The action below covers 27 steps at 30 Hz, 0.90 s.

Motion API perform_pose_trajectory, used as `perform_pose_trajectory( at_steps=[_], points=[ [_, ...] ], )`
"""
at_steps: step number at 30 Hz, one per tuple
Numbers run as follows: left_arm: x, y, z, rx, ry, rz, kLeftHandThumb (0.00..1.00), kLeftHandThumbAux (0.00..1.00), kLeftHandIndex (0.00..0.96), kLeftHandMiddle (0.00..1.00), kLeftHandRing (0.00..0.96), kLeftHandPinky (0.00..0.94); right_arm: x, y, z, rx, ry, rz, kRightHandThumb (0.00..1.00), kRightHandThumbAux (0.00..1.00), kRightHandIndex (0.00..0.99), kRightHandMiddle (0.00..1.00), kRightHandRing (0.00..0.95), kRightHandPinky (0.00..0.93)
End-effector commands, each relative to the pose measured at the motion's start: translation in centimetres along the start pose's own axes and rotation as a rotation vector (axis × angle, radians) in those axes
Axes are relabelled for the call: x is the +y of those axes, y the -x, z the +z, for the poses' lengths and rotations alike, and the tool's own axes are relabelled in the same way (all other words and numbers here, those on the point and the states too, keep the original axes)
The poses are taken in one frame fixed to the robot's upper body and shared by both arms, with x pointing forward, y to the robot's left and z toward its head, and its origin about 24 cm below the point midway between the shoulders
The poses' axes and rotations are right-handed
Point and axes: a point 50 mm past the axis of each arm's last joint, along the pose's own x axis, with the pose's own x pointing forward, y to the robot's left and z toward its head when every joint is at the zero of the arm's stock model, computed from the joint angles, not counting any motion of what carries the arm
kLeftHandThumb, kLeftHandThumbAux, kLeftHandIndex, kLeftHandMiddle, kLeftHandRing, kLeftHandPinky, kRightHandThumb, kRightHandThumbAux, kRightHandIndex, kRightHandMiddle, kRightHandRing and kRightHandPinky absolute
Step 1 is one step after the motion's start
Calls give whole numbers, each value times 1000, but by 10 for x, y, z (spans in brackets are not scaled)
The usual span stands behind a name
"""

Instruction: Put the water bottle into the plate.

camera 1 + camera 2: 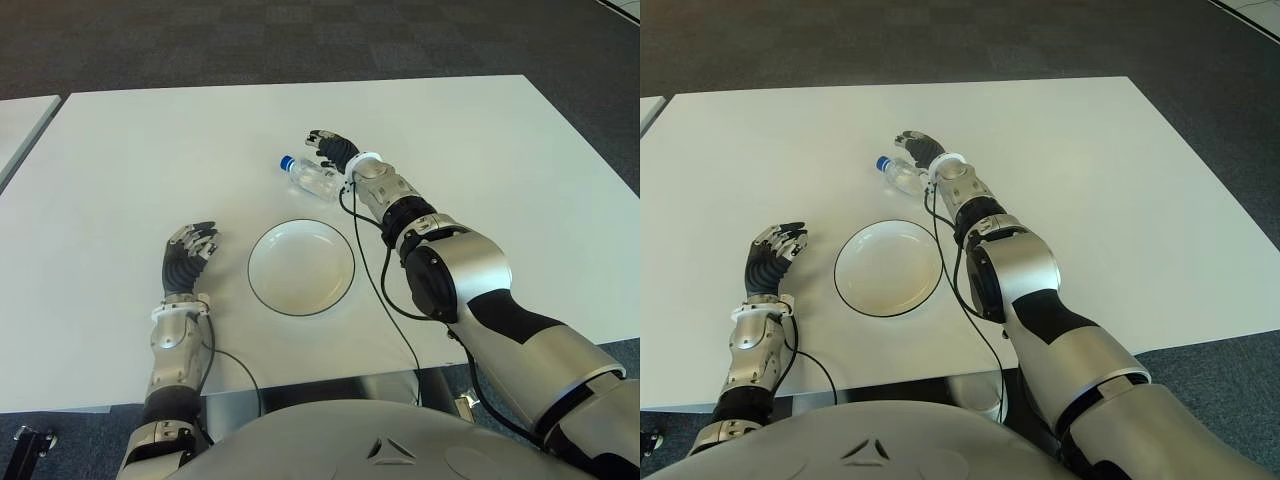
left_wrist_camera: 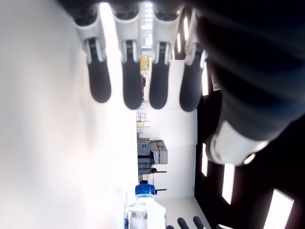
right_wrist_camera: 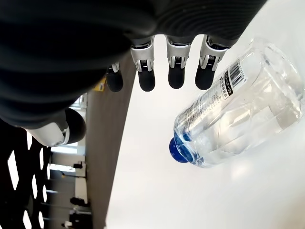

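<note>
White table (image 1: pixel 480 160): right hand (image 1: pixel 333 150) partly hides water bottle (image 1: pixel 308 177).

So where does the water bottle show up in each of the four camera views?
Left eye: water bottle lying on the table, just beyond the plate, beside the right hand.
Right eye: same spot, above the plate.
Left wrist: blue cap at the bottom edge.
Right wrist: fills the right side.
Shared landmark: its blue cap.
</note>
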Motion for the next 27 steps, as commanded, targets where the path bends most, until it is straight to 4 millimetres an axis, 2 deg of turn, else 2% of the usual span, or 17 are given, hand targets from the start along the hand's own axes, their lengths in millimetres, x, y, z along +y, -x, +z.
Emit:
perform_pose_trajectory(
  at_steps=[1, 3, 6, 10, 14, 19, 27],
  points=[
    [3, 7, -9, 55, 1, -11, 695, 723, 410, 332, 336, 375, 8, 0, -12, 41, 281, -11, 506, 419, 0, 0, 0, 98],
    [2, 8, -9, 54, 3, -15, 695, 723, 410, 331, 334, 375, 8, 0, -12, 44, 489, -19, 493, 441, 0, 0, 0, 122],
    [1, 8, -9, 51, 5, -20, 695, 723, 410, 330, 333, 375, 8, 0, -11, 52, 780, -20, 490, 463, 0, 0, 0, 99],
    [0, 8, -9, 49, 1, -23, 694, 723, 410, 331, 335, 374, 9, -1, -4, 48, 959, -22, 502, 470, 0, 0, 0, 26],
    [-2, 7, -8, 45, -6, -20, 693, 724, 410, 335, 340, 376, 11, -1, 6, 41, 1141, -35, 516, 450, 0, 0, 0, 6],
    [-5, 7, -7, 42, 7, -18, 694, 724, 410, 339, 338, 371, 10, -1, 7, 35, 1278, -55, 538, 398, 0, 0, 0, 0],
    [-7, 6, -4, 32, 25, -22, 695, 724, 410, 337, 337, 376, 10, -1, 10, 26, 1348, -66, 555, 356, 0, 0, 0, 0]
  ],
)
